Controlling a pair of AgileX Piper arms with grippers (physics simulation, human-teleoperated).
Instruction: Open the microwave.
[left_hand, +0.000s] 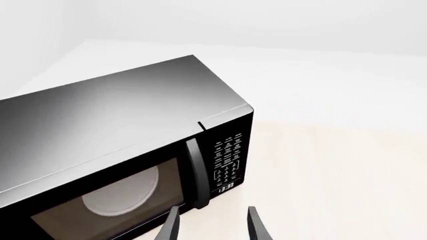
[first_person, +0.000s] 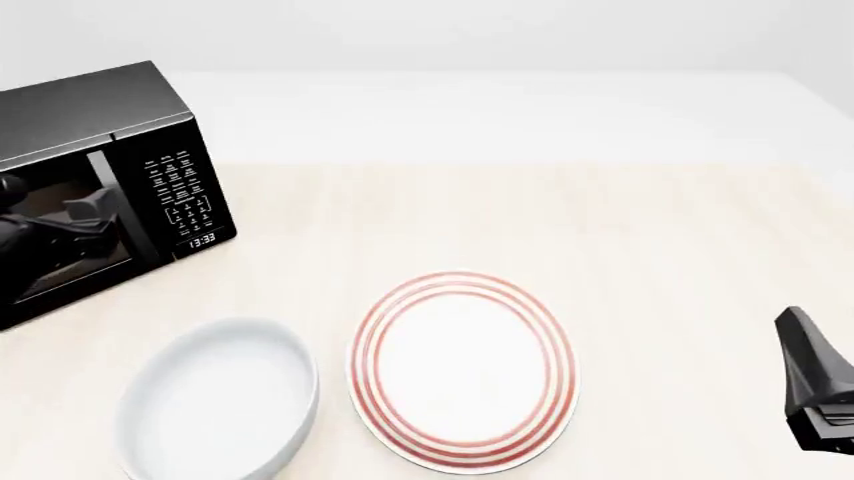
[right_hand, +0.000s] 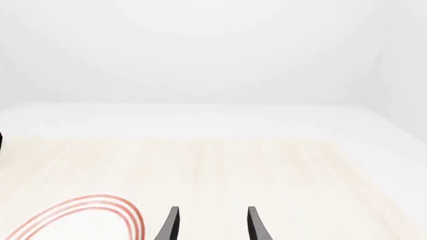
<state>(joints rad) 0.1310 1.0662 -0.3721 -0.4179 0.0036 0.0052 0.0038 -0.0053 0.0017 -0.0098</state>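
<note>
One microwave, one white bowl, one red-ringed plate and two grippers are showing on the pale wooden table. Going from the left of the front view, the microwave is sitting at the table's far left edge, at about ten o'clock from the plate, with its door closed and its keypad panel facing the arms' side and angled a little to the right; the clock display is reading 13:33. The left gripper is hanging right in front of the door window, dark against the glass, so that view is not showing its fingers clearly. In the left wrist view its two dark fingertips are standing well apart with nothing between them, the door handle is lying just ahead of them, and the pale round turntable is showing through the window. The bowl is sitting at about six o'clock from the microwave, with the plate just beside it at its three o'clock. The right gripper is hanging at the table's right edge, well apart from the microwave; its fingers are also spread and holding nothing.
</note>
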